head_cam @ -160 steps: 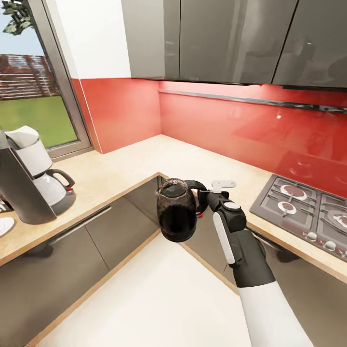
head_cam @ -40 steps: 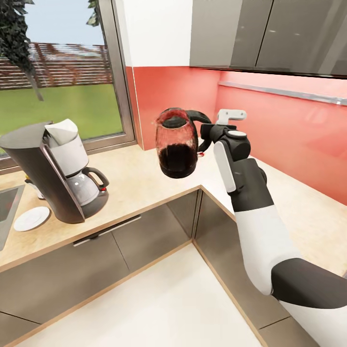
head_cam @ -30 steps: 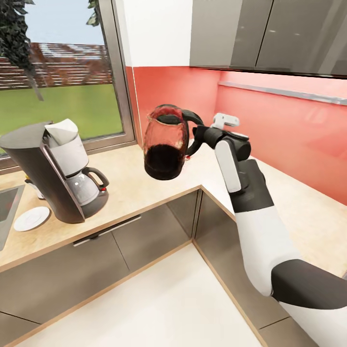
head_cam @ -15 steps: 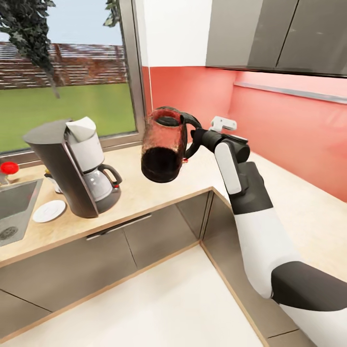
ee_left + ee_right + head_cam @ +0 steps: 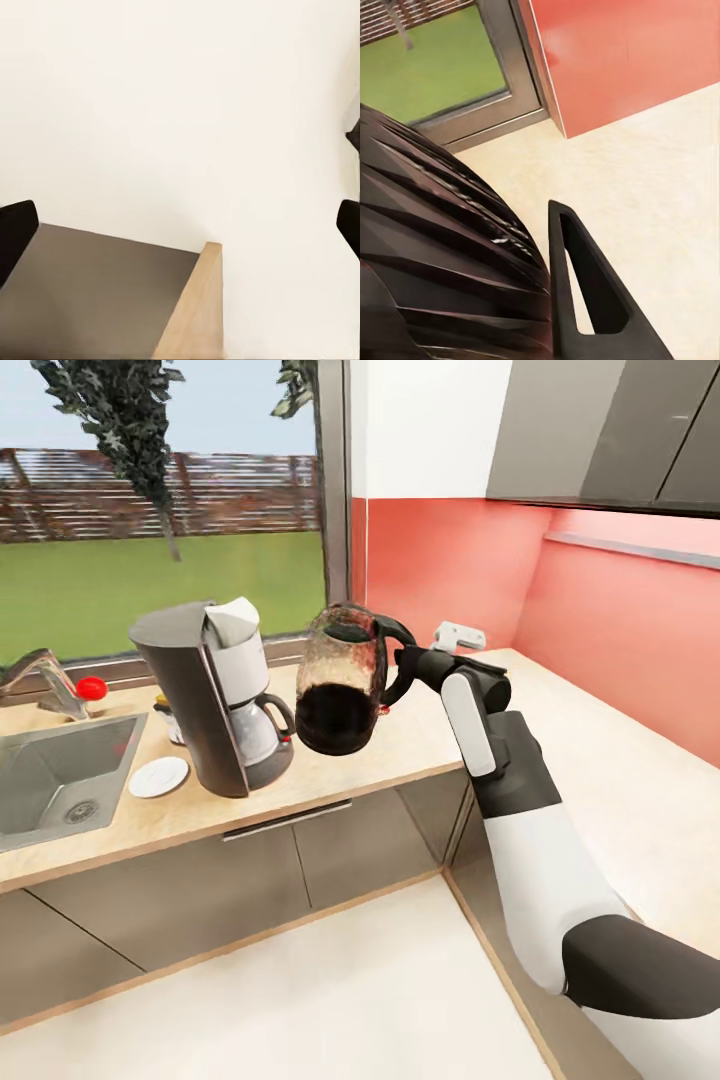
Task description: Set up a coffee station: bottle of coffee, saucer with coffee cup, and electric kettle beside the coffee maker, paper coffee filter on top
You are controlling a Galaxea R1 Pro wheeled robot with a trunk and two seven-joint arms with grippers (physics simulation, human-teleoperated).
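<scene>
The right gripper (image 5: 412, 657) is clamped on the arched black handle of the electric kettle (image 5: 340, 682), holding it in the air above the kitchen countertop (image 5: 400, 745) — tilted a little, its dark base lower than the black lid. Taking the coffee maker (image 5: 215, 695) as the landmark, the kettle hangs just beside it on the side away from the sink (image 5: 60, 780), near the carafe's black handle but not touching it. A paper coffee filter (image 5: 232, 622) sits on top of the coffee maker, over the white housing. The saucer (image 5: 158, 777) lies flat on the countertop just beside the coffee maker on its sink side. Behind the coffee maker a small jar with a yellow-orange lid (image 5: 163, 707) shows partly, too hidden to say more. In the left wrist view two dark fingertips (image 5: 15, 232) stand wide apart at opposite edges with nothing between them — pale floor (image 5: 187, 112) and a cabinet edge lie beyond. The right wrist view shows the kettle's ribbed dark body (image 5: 442, 277) close up against the countertop and window frame.
</scene>
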